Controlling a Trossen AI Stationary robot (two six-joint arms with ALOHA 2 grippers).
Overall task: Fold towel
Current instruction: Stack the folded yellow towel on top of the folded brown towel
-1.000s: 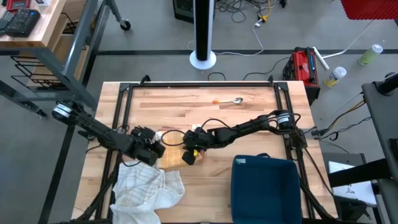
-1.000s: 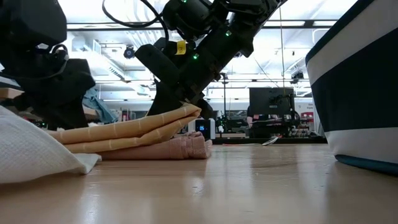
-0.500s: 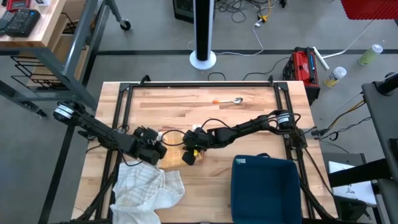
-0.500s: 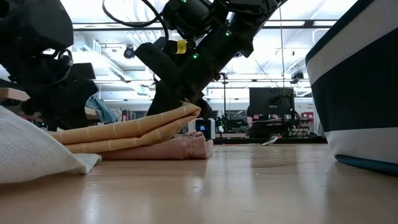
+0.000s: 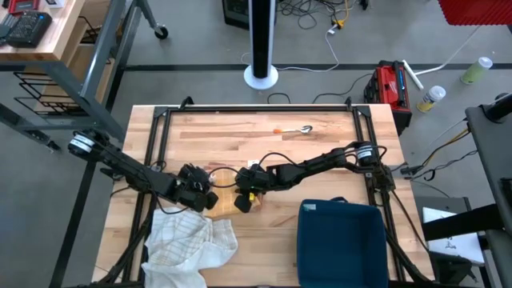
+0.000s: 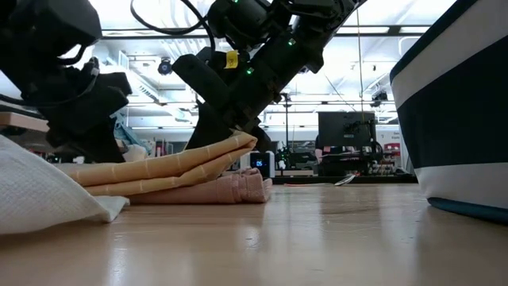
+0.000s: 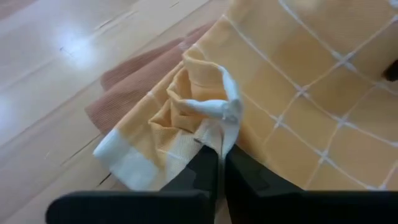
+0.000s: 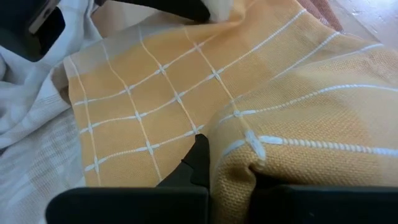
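Left gripper [image 7: 221,163] pinches orange towel [image 7: 292,93] corner; seemingly hidden overhead.

No legible text or labels.

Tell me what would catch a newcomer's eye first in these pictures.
Both dark arms meet mid-table over an orange checked towel: the left gripper has a bunched corner pinched in its jaws, the right gripper clamps the opposite fold. A crumpled white cloth lies at the front left, a dark blue bin front right.
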